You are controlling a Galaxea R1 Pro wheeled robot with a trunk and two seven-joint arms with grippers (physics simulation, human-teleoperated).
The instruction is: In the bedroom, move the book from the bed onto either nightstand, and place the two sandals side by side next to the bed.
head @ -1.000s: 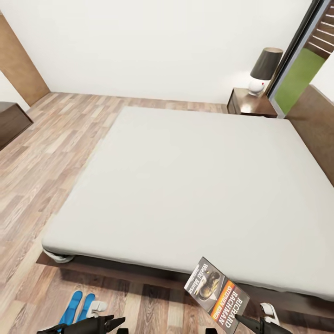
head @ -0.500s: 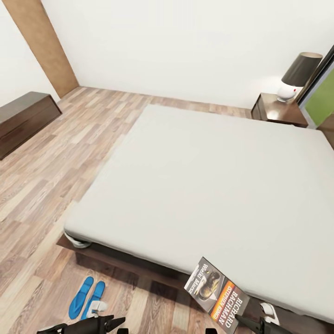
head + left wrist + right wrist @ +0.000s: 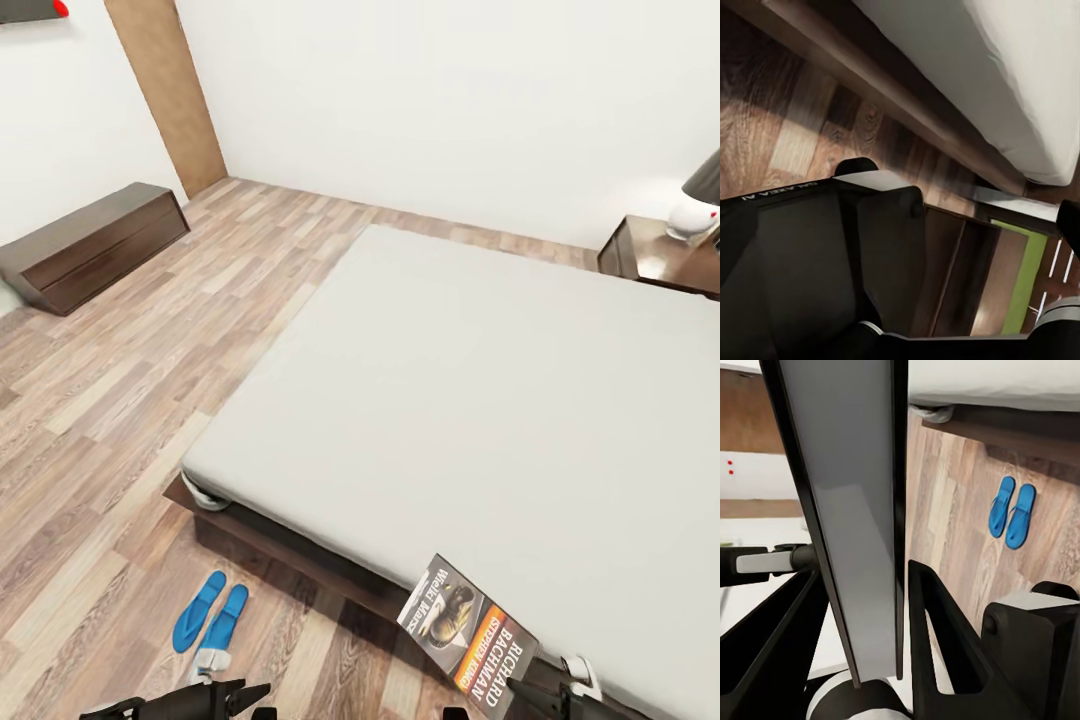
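The book (image 3: pixel 467 622) is sitting in the right gripper (image 3: pixel 530 690), at about 5 o'clock in the head view. The right wrist view shows the book (image 3: pixel 851 517) pinched between the two black fingers (image 3: pixel 937 637), so the right gripper is grasping it. The book is off the bed (image 3: pixel 480 400) now.

The robot is likely carrying the book to the nightstand (image 3: pixel 655 255) at about 2 o'clock, past the far side of the bed. It should keep its grip tight, roll slowly, and lay the book flat on the bare top, away from the lamp (image 3: pixel 698 205).

The two sandals (image 3: pixel 212 620) are lying side by side on the floor (image 3: pixel 120 400) near the bed corner, at about 7 o'clock.

The left gripper (image 3: pixel 235 697) is open and empty.

A long low cabinet (image 3: pixel 95 245) is standing at 10 o'clock, its inside hidden.
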